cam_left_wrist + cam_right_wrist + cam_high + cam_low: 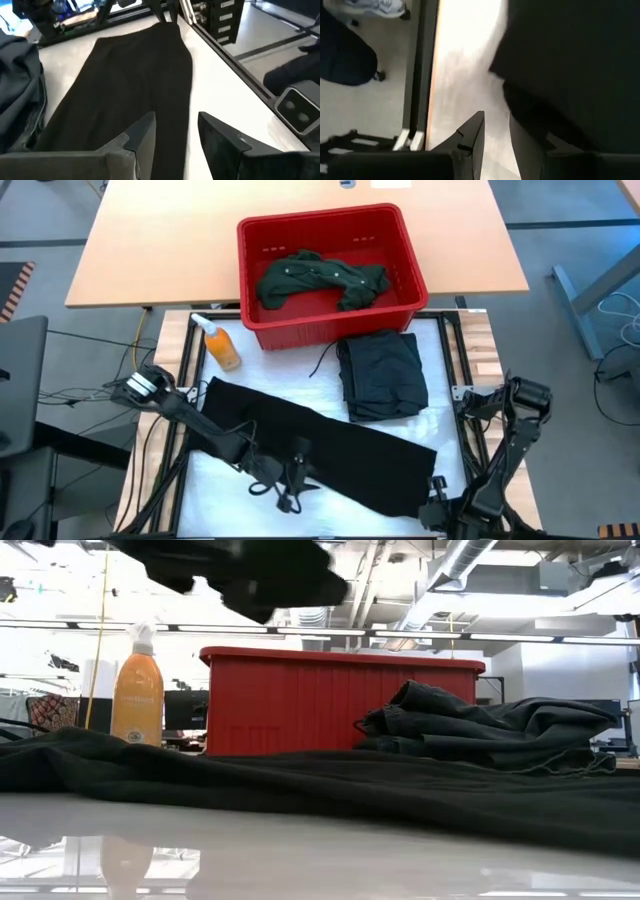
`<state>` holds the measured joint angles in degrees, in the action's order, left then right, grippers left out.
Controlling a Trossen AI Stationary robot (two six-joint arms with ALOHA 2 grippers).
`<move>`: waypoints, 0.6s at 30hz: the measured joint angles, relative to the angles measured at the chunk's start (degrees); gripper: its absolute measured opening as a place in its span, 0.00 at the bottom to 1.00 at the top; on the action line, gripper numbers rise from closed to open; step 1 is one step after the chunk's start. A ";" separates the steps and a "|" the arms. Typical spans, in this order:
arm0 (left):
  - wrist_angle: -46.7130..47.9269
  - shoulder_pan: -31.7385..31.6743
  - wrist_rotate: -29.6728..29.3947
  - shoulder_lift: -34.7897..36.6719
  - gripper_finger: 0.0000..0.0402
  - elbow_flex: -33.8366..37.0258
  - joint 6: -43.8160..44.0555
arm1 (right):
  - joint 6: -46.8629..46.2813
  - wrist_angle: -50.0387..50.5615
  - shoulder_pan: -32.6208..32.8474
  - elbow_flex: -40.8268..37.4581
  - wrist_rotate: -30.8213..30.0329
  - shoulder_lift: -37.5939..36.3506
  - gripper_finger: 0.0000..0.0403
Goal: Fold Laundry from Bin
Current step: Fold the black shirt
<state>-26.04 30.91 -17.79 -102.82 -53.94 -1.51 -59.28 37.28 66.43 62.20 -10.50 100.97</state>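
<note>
A long black garment [320, 440] lies spread flat, slanting across the white table top. My left gripper [288, 492] hovers over its near edge, open; the left wrist view shows cloth [130, 80] and bare table between the fingers [175, 140]. My right gripper [437, 498] stands open at the cloth's right end [580, 60], pointing down, with white table showing in its gap [495, 142]. Folded dark jeans [382, 375] rest on the table behind the black garment. A dark green shirt [320, 280] lies in the red bin [330, 330].
An orange spray bottle [220, 345] stands upright at the bin's left front corner. The bin sits at the table's far edge, partly on a wooden desk [150, 250]. Black frame rails [455, 350] run along the table's sides. Bare white table [230, 490] shows at the near left.
</note>
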 joint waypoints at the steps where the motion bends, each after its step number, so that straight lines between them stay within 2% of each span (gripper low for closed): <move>1: -1.44 -0.20 0.01 -1.05 0.35 -0.23 -0.45 | -0.67 0.17 -0.30 0.22 0.04 0.00 0.29; 6: -3.17 -1.38 2.49 -6.89 0.35 -6.15 -2.67 | -3.29 0.75 -1.26 1.41 -0.07 -0.09 0.29; 10: -0.20 -2.41 6.73 -11.47 0.35 -12.95 -5.84 | -6.98 2.32 -1.33 1.48 -0.01 -0.09 0.29; 18: 6.55 -3.72 11.41 -20.71 0.35 -26.66 -11.12 | -9.67 2.86 -1.72 1.48 0.11 -0.11 0.29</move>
<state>-19.50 27.18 -6.38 -123.54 -80.59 -12.63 -68.95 40.14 64.71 63.68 -10.39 100.86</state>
